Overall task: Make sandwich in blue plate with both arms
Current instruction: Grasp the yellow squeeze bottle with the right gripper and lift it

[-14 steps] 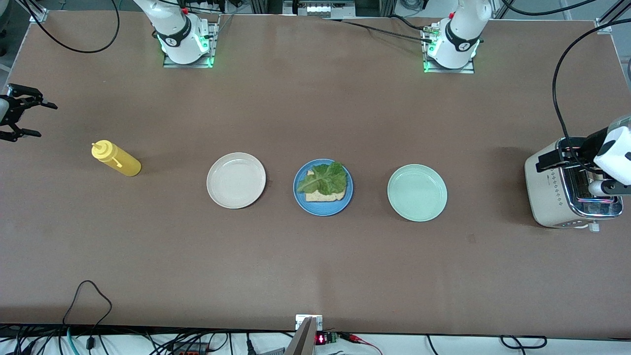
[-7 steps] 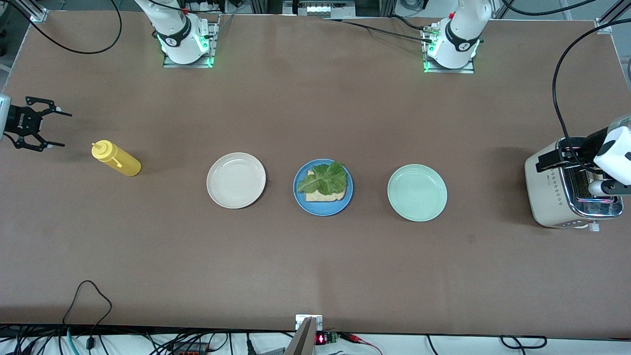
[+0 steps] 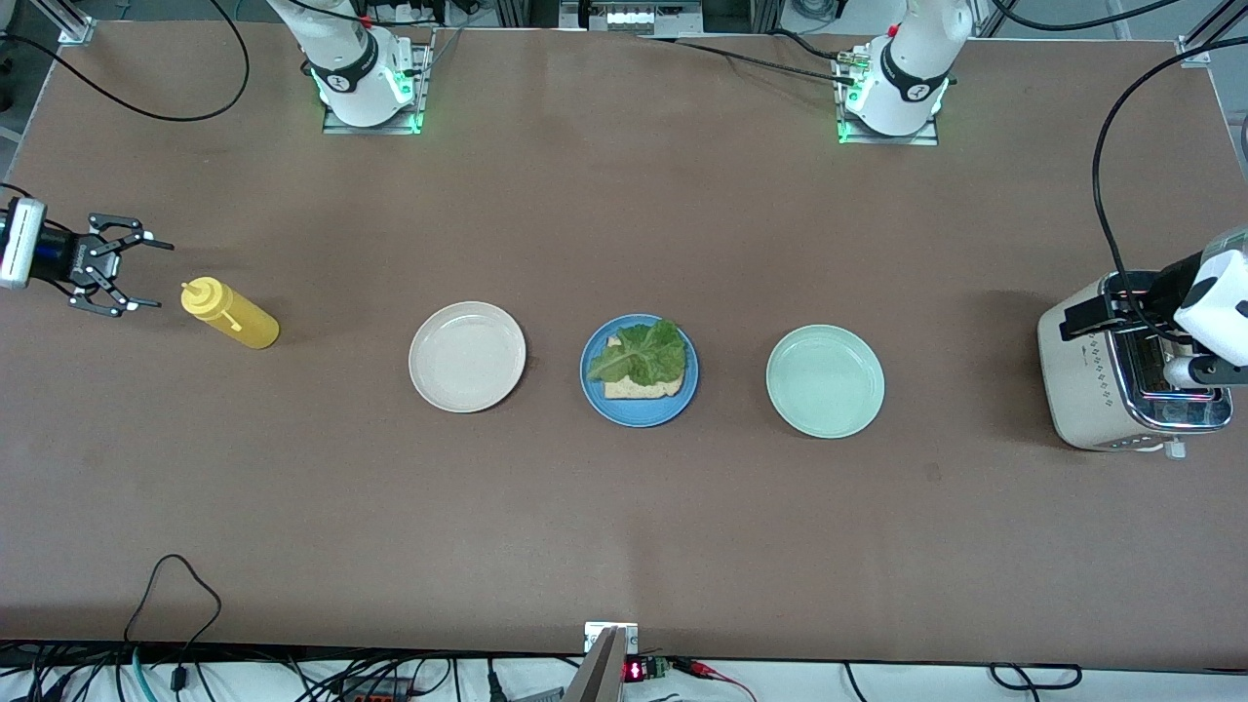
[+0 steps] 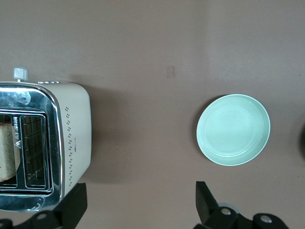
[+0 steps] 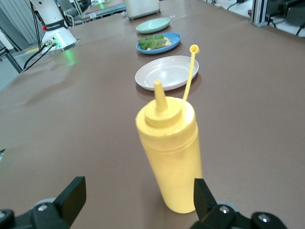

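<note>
Standing upright near the right arm's end of the table, the yellow squeeze bottle [image 3: 232,315] has its small cap hanging open on a thin strap, and no label or writing can be read on it. The right gripper [image 3: 125,277] is just beside the bottle's top, pointed at it sideways, with its fingers spread wide and holding nothing. The left gripper [image 4: 139,207] hangs over the cream toaster [image 3: 1111,385] at the left arm's end, fingers also wide apart and empty; one slice of bread [image 4: 7,153] sits in a slot. In the middle of the table the blue plate [image 3: 639,411] carries the sandwich [image 3: 643,363], so far one bread slice with lettuce on top. A cream-white plate [image 3: 467,356] and a mint-green plate [image 3: 825,380] lie beside it.
</note>
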You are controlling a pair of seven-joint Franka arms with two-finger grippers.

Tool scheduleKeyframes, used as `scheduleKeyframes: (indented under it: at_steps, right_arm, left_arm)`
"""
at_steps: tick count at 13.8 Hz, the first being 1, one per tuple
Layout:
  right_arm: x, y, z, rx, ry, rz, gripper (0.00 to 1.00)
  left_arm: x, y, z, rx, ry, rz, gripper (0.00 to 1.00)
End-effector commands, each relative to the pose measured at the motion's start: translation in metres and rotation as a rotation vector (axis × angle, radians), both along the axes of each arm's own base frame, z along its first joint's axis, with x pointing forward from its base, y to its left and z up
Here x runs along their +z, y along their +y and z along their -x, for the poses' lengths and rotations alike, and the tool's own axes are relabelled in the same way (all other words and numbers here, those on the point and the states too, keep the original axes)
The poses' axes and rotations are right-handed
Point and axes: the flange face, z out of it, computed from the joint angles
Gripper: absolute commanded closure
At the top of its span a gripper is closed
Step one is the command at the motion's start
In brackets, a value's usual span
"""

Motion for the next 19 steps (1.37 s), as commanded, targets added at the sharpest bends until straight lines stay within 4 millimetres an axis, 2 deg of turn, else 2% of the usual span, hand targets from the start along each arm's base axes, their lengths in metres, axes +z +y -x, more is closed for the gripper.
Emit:
scheduleKeyframes:
  at_steps: [1,8,14,19]
  right_arm:
    - [-0.019,-0.002,-0.007,-0.001,-0.064,-0.074,0.0]
    - [-0.084,0.006,-0.017,0.0,-0.099,-0.143,0.0]
    - [-0.101,0.026,-0.028,0.003,-0.098,-0.176,0.0]
    - [-0.107,0.04,-0.034,0.024,-0.098,-0.19,0.0]
  left_arm:
    - [0.007,0.0,0.003,-0.024,-0.002,-0.014,0.0]
    - [0.007,0.0,0.003,-0.024,-0.002,-0.014,0.0]
    - [0.007,-0.001,0.003,-0.037,-0.003,-0.011,0.0]
    - [0.007,-0.001,0.003,-0.039,-0.003,-0.011,0.0]
